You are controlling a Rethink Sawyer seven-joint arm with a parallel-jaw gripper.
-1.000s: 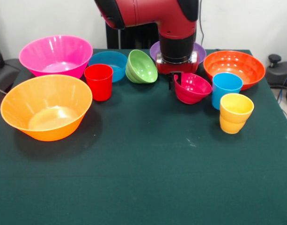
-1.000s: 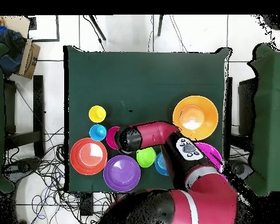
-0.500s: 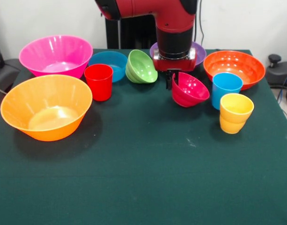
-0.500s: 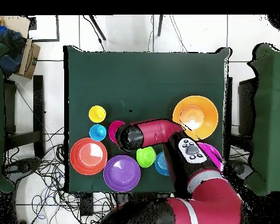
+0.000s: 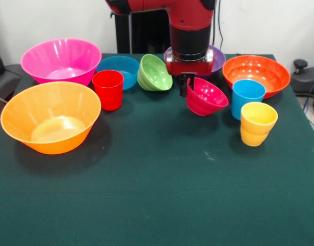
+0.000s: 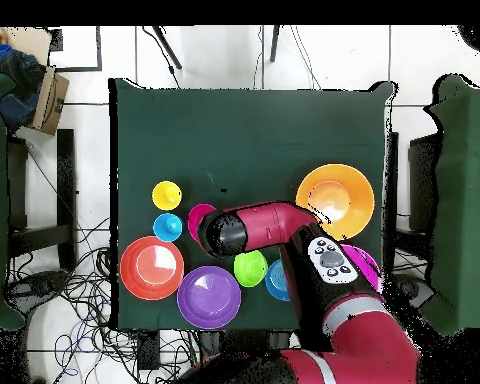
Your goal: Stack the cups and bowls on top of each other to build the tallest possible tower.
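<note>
**On the desk: no tower yet, crimson bowl at the claw**

On the green desk [image 5: 157, 195] nothing is stacked: every cup and bowl stands alone. Judged from this, the build has barely begun and all of the stacking is left.

Front view layout: big pink bowl [image 5: 61, 60] and big yellow-orange bowl [image 5: 50, 117] at picture left; red cup [image 5: 108, 89], blue bowl [image 5: 119, 70] and tilted green bowl [image 5: 154, 73] toward the middle; purple bowl [image 5: 216, 56] behind the arm; orange bowl [image 5: 256, 75], sky-blue cup [image 5: 248, 97] and yellow cup [image 5: 258, 123] at picture right.

Claw [image 5: 185, 85]: dark fingers sit at the raised rim of the crimson bowl [image 5: 207, 96], which hangs tilted, mouth up and toward picture right. It appears clamped on that rim, one finger outside, though the inner finger is hidden. The bowl lies directly under and just right of the claw, near the sky-blue cup but apart from it. In the overhead view the arm covers most of it.
</note>
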